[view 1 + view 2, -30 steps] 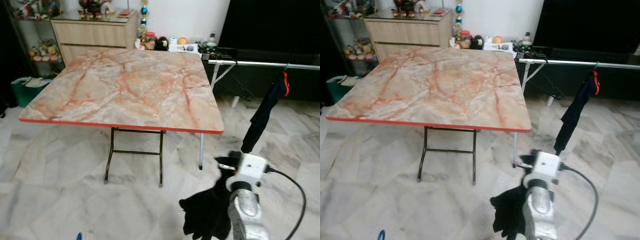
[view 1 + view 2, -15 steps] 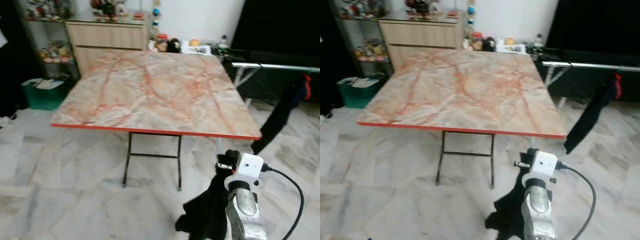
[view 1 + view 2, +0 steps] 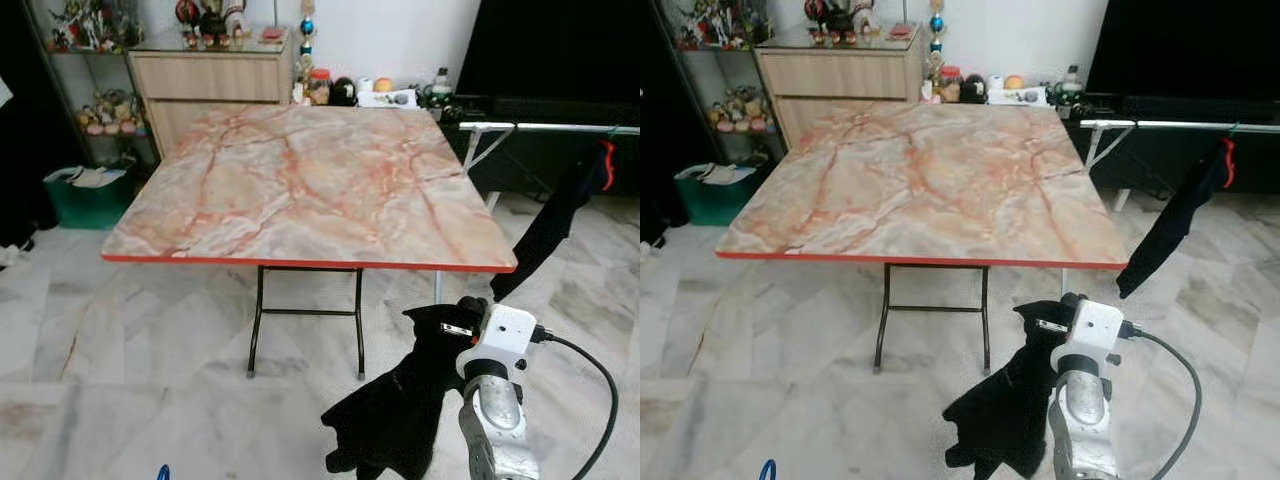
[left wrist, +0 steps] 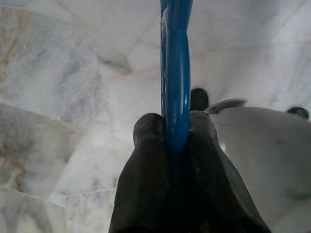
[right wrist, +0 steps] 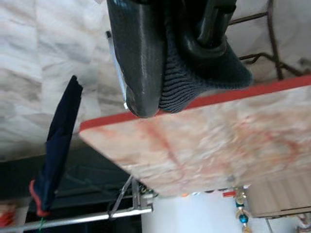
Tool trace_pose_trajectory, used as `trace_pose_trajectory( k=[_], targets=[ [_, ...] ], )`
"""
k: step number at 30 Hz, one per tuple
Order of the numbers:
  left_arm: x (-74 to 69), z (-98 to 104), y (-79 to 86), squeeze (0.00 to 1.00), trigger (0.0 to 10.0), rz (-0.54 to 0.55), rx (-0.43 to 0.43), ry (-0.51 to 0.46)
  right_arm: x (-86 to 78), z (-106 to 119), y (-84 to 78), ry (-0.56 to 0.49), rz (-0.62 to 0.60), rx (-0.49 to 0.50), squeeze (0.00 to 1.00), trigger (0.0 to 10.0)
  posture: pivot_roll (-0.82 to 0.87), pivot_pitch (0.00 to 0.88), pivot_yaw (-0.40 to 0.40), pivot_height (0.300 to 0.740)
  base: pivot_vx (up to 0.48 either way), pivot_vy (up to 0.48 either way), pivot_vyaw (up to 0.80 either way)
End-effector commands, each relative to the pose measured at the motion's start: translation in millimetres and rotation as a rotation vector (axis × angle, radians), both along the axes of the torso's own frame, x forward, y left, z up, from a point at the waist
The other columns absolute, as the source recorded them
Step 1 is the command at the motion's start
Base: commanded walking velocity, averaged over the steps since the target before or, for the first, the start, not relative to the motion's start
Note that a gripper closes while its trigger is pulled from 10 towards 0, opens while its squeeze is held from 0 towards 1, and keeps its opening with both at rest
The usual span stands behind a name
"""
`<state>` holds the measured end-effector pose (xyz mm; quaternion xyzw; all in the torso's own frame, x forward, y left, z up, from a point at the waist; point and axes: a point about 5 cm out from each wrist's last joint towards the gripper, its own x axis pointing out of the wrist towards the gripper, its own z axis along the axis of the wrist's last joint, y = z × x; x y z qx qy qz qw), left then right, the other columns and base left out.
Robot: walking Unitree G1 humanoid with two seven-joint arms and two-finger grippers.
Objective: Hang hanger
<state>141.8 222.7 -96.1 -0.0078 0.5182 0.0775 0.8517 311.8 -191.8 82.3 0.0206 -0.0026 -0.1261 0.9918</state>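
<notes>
Nearest to us, the left gripper is clamped on a blue hanger; both fingers press its flat plastic bar from either side, above the marble floor. A sliver of the same blue shows at the bottom edge of the left eye view. We judge the hanger light, rigid and smooth, so it may swivel in a narrow pinch; holding near the neck below the hook should steady it best.

The right gripper is closed on a dark knitted garment, which hangs limp and bunched below the wrist. Soft and ribbed, it should not slip, but it will sag and swing as we walk.

Just beyond stands a folding table with a marble-pattern top and red edge. Further right, a metal drying rail carries another dark garment on a green hanger. We judge this rail the likely hanging place; it is well apart from both grippers. A cabinet lines the far wall.
</notes>
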Motion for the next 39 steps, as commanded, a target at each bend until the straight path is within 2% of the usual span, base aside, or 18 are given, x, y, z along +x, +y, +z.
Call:
trace_pose_trajectory(
  k=[1, 8, 11, 14, 15, 20, 23, 24, 28, 32, 36, 39],
  targets=[
    [5.2, 1, -2.2, 0.00, 10.0, -0.017, 0.014, 0.003, 2.5, 8, 1.3, -0.040, -0.001, -0.018, 0.00, 10.0, 0.14, 0.000, 0.006, 0.740, 0.315, 0.000, 0.00],
    [16.1, 5, -2.7, 0.00, 10.0, -0.020, 0.014, -0.011, 5.1, 15, -0.3, -0.068, -0.011, -0.048, 0.00, 10.0, 0.14, 0.000, 0.006, 0.740, 0.323, 0.000, 0.54],
    [19.6, 6, -3.7, 0.00, 10.0, -0.020, 0.014, -0.015, 7.7, 20, 1.9, -0.091, 0.003, -0.030, 0.00, 10.0, 0.15, 0.000, 0.003, 0.740, 0.329, 0.000, 0.00],
    [17.7, 6, -2.8, 0.00, 10.0, -0.018, 0.015, -0.011, 14.2, 38, 8.6, -0.157, 0.044, -0.036, 0.00, 10.0, 0.14, 0.000, 0.007, 0.740, 0.329, 0.000, 0.00],
    [15.3, 5, -1.9, 0.00, 10.0, -0.018, 0.015, -0.007, 20.1, 55, 15.2, -0.213, 0.088, -0.072, 0.00, 10.0, 0.14, 0.000, 0.007, 0.740, 0.330, 0.000, 0.00],
    [14.7, 5, -1.6, 0.00, 10.0, -0.017, 0.016, -0.006, 35.5, 95, 29.8, -0.331, 0.172, -0.194, 0.00, 10.0, 0.14, 0.000, 0.010, 0.740, 0.330, 0.000, 0.00],
    [14.9, 5, -1.7, 0.00, 10.0, -0.014, 0.015, -0.009, 46.0, 119, 34.4, -0.397, 0.195, -0.218, 0.00, 10.0, 0.14, 0.000, 0.011, 0.740, 0.330, 0.000, 0.00],
    [14.9, 5, -1.9, 0.00, 10.0, -0.014, 0.013, -0.011, 53.9, 133, 35.8, -0.418, 0.199, -0.227, 0.00, 10.0, 0.13, 0.000, 0.012, 0.740, 0.326, 0.000, 0.00],
    [14.9, 5, -1.4, 0.00, 10.0, -0.011, 0.011, -0.012, 70.6, 147, 33.5, -0.378, 0.166, -0.303, 0.00, 10.0, 0.13, 0.000, 0.011, 0.740, 0.327, 0.000, 0.00],
    [15.0, 5, -1.2, 0.00, 10.0, -0.010, 0.012, -0.012, 79.2, 163, 32.3, -0.397, 0.156, -0.286, 0.00, 10.0, 0.13, 0.000, 0.012, 0.740, 0.326, 0.000, 0.00],
    [16.0, 5, -2.1, 0.00, 10.0, -0.018, 0.009, -0.016, 88.8, 179, 39.3, -0.400, 0.186, -0.332, 0.00, 10.0, 0.13, 0.000, 0.013, 0.740, 0.307, 0.000, 0.00],
    [16.0, 5, -2.4, 0.00, 10.0, -0.015, 0.005, -0.019, 93.5, 192, 41.1, -0.424, 0.190, -0.329, 0.00, 10.0, 0.13, 0.000, 0.013, 0.740, 0.306, 0.000, 0.00]
  ],
)
